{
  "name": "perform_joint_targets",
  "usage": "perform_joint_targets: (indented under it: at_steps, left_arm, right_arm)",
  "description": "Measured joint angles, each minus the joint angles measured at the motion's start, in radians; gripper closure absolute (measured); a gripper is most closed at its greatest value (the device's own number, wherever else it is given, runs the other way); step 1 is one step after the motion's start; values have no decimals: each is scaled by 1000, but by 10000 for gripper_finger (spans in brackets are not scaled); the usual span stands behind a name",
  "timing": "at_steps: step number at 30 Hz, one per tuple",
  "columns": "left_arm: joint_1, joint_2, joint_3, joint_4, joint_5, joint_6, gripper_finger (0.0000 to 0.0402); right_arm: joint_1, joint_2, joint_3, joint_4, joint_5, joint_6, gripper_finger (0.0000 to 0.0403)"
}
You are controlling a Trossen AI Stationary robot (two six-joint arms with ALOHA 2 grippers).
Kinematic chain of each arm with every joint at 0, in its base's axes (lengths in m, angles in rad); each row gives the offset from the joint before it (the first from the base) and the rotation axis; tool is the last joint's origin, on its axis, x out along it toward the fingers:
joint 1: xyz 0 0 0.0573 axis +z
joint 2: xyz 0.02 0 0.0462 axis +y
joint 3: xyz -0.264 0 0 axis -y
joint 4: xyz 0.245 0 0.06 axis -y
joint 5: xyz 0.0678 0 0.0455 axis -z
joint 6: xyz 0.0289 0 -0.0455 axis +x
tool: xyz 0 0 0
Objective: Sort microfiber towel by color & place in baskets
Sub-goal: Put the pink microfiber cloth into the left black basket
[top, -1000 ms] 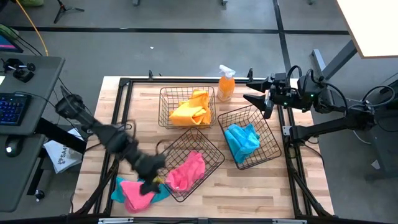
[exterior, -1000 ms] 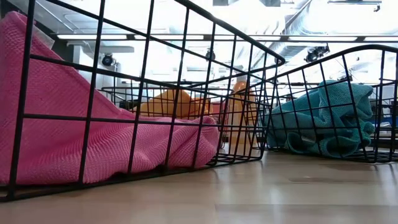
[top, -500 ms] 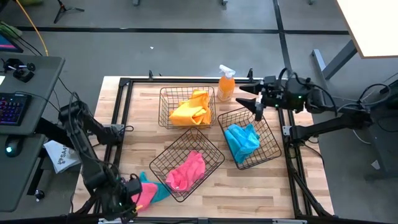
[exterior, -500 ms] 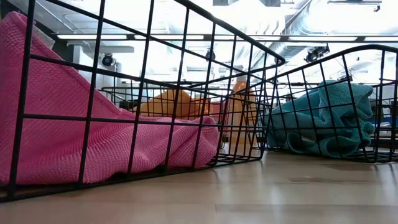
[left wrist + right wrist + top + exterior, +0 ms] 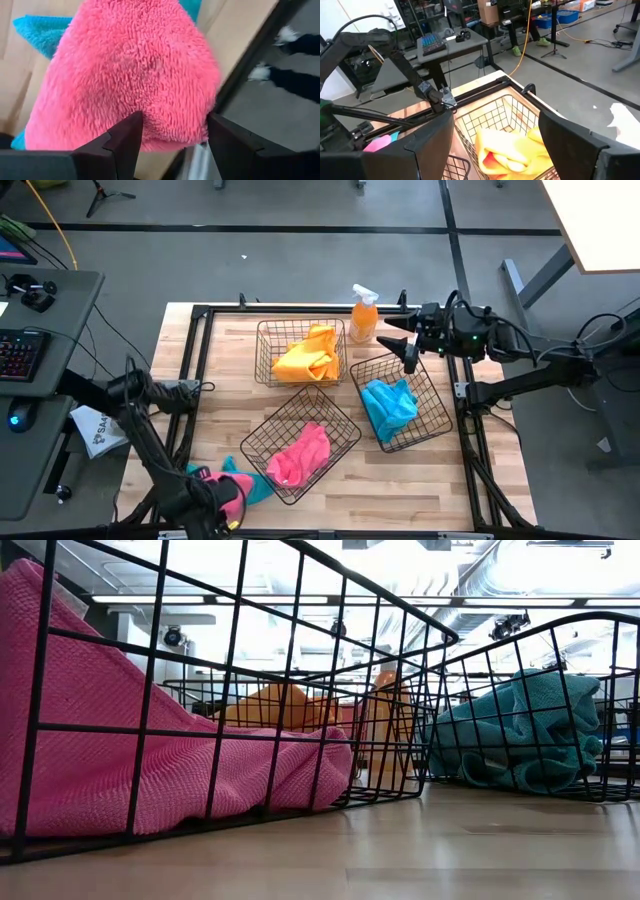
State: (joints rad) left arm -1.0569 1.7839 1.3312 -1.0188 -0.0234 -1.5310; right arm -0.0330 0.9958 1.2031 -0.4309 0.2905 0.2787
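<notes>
A loose pink towel (image 5: 233, 489) sits by the table's near edge on a teal towel (image 5: 259, 486), at my left gripper (image 5: 224, 499). In the left wrist view the pink towel (image 5: 135, 65) fills the gap of my left gripper (image 5: 175, 119), with the teal towel (image 5: 42, 32) under it. Three wire baskets hold towels: yellow in the far basket (image 5: 262, 350), pink in the near basket (image 5: 335, 412), teal in the right basket (image 5: 436, 398). My right gripper (image 5: 405, 345) hovers open over the right basket's far rim. My left gripper has the pink towel's bunched end (image 5: 165, 125) pinched between its two fingers (image 5: 125, 142), pointing almost straight down. The towel bulges out past the fingers as a rounded mound over the teal towel. How many layers are caught cannot be seen.
An orange spray bottle (image 5: 363, 313) stands at the far edge between the far and right baskets. Black frame rails (image 5: 190, 395) run along the table's sides. In the low view the near basket (image 5: 240, 600) stands close, with its pink towel (image 5: 90, 760) against the wire.
My left arm has swung from over the table toward the near edge, and its gripper now points down at the pink towel. The pink towel lies much as before, partly hidden by my left arm. My right gripper has shifted slightly toward the table's left.
</notes>
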Motion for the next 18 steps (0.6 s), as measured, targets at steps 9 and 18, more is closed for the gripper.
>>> perform_joint_targets:
  at_steps: [9,18]
  left_arm:
    - [19,72,-1,-8,-2,42,242]
    - [35,-194,51,-34,-21,-5,398]
  right_arm:
    - [0,0,0,-7,-1,0,114]
    - [0,0,0,-7,-2,-23,114]
